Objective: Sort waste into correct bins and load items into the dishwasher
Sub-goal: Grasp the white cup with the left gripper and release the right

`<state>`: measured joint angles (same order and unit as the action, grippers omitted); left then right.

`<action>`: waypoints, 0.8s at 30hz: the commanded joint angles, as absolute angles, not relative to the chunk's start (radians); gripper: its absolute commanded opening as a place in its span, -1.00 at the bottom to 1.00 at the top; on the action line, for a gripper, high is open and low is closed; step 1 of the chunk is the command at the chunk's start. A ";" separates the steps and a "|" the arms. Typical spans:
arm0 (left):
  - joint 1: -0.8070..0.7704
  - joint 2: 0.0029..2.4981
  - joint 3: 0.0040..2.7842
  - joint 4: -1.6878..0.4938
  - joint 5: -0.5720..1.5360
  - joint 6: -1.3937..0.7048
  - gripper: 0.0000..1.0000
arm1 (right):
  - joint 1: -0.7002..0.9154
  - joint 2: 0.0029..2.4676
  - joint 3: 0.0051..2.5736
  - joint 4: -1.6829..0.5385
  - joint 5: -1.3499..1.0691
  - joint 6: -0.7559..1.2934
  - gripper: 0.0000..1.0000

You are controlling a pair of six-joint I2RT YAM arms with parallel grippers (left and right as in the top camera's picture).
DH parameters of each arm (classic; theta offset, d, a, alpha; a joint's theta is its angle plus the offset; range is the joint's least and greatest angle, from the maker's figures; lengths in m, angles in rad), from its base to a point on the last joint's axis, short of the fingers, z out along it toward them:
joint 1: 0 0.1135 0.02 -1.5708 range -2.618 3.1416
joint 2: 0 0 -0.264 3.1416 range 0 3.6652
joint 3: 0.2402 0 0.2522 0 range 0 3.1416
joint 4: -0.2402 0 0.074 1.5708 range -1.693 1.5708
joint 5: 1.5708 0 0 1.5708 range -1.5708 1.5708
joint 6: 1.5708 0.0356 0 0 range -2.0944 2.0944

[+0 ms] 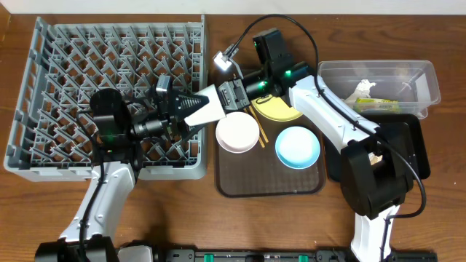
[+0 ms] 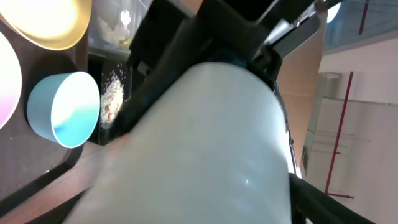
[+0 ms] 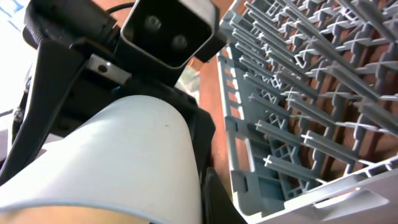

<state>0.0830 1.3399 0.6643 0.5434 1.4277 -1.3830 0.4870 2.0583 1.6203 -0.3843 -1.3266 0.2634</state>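
The small white cup point(image 1: 211, 102) hangs in the air between my two grippers, over the gap between the grey dish rack point(image 1: 44, 87) and the brown tray. My left gripper point(image 1: 195, 104) grips it from the rack side and my right gripper point(image 1: 231, 94) from the tray side. The cup fills the left wrist view point(image 2: 205, 143) and the right wrist view point(image 3: 112, 162). On the tray lie the white bowl point(image 1: 237, 133), light blue bowl point(image 1: 297, 146), yellow plate point(image 1: 280, 110) and chopsticks point(image 1: 258, 125). The clear tub point(image 1: 422, 73) holds paper scraps point(image 1: 364, 89) and the green wrapper point(image 1: 377, 103).
The brown tray point(image 1: 269, 185) lies between the rack and the black tray point(image 1: 415, 145), which the right arm's base partly covers. Rice-like crumbs point(image 2: 112, 99) lie on the black tray. The rack's pegs point(image 3: 311, 93) stand close beside the cup.
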 commanded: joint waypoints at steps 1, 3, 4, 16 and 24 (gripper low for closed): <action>0.080 1.341 0.679 0.566 1.459 -1.365 0.59 | 0.496 2.064 1.621 -0.379 -1.320 0.303 -0.98; 0.080 1.341 0.679 0.567 1.459 -1.365 0.58 | 0.496 2.064 1.621 -0.378 -1.327 0.303 -0.98; 0.080 1.341 0.679 0.567 1.459 -1.365 0.54 | 0.496 2.064 1.621 -0.378 -1.328 0.302 -0.98; 0.080 1.341 0.679 0.567 1.440 -1.364 0.10 | 0.499 2.064 1.621 -0.382 -1.404 0.290 -0.98; 0.080 1.341 0.679 0.571 1.438 -1.314 -0.24 | 0.495 2.064 1.621 -0.379 -1.413 0.290 -0.34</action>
